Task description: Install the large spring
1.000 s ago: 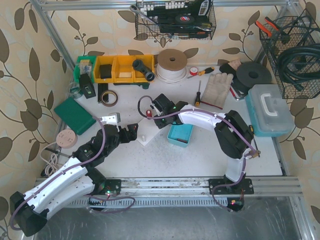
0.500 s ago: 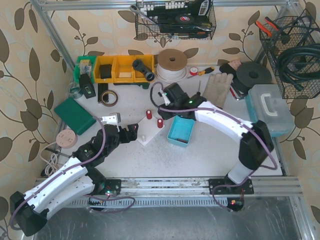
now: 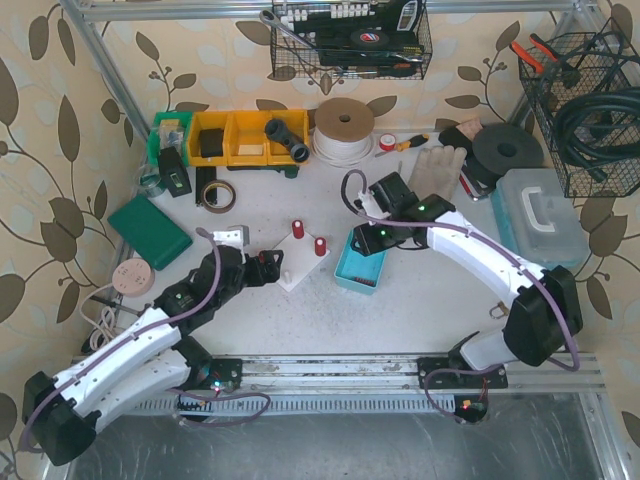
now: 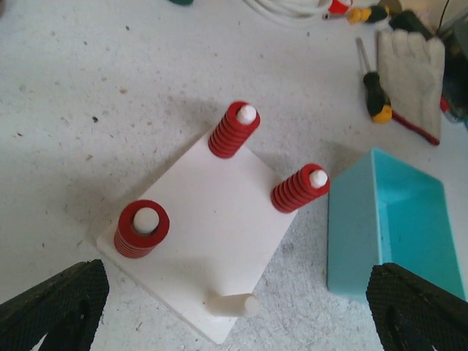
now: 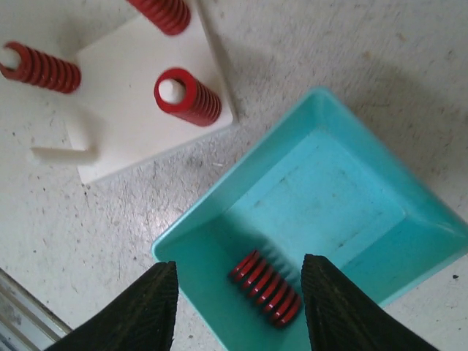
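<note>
A white base plate (image 4: 212, 241) carries four pegs. Three hold red springs: a wide one (image 4: 141, 228) at the near left and two narrower ones (image 4: 234, 130) (image 4: 300, 188). The fourth peg (image 4: 230, 305) is bare. My left gripper (image 4: 234, 322) is open, well above the plate's left edge; in the top view (image 3: 268, 266) it covers the plate's left side. My right gripper (image 5: 241, 307) is open above the teal tray (image 5: 351, 190), well above a loose red spring (image 5: 267, 287) that lies in the tray's near corner. The tray (image 3: 358, 268) sits right of the plate (image 3: 297, 275).
A work glove (image 3: 432, 175) and a screwdriver (image 4: 374, 102) lie behind the tray. Yellow bins (image 3: 240, 138), a wire roll (image 3: 343, 128) and a tape roll (image 3: 215, 193) line the back. A green case (image 3: 150, 230) is at the left, a toolbox (image 3: 540, 220) at the right.
My right arm has swung right, from over the plate to above the teal tray. A second red spring now shows on the plate's far pegs. My left gripper has edged slightly forward.
</note>
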### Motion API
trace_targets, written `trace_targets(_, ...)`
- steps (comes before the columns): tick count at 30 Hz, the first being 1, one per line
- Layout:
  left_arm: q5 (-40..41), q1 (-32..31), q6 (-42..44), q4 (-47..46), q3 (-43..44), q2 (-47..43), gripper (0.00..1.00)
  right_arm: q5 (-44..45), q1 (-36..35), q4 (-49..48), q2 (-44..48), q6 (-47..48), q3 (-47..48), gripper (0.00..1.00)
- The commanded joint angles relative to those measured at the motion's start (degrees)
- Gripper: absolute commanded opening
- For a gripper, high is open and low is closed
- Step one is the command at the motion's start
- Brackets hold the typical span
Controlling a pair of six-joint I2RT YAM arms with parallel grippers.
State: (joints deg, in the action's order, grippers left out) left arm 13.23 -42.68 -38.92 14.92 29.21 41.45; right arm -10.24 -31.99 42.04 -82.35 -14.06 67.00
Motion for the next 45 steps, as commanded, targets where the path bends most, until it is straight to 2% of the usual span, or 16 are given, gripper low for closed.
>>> trace_targets(1,-5.23,0.88,2.97,-2.68,3.3,3.77,0.98,-1.91,0.0,3.12,-1.67,2.66,-1.24,0.48)
trace_targets(4,-11.07,1.78,4.75,-3.12,5.64,8.32,0.98,-1.91,-0.43,3.22,-2.77,2.93,-1.61,0.48)
trace_targets(8,-19.41,4.33,6.25,-3.96,8.2,14.5,0.98,2.94,-2.95,5.02,-5.22,4.64,-1.29,0.48)
trace_targets(14,-24.85,7.79,6.04,-4.89,9.25,18.62,0.98,5.23,-4.88,5.84,-9.05,6.53,-0.99,0.49)
trace_targets(25,-23.98,9.71,4.64,-5.95,7.7,17.37,0.97,4.54,-5.41,6.94,-12.22,8.92,-1.62,0.55)
trace_targets(45,-26.56,12.16,3.85,-6.97,7.5,19.17,0.97,15.25,-6.14,3.9,-23.31,8.27,1.62,0.52)
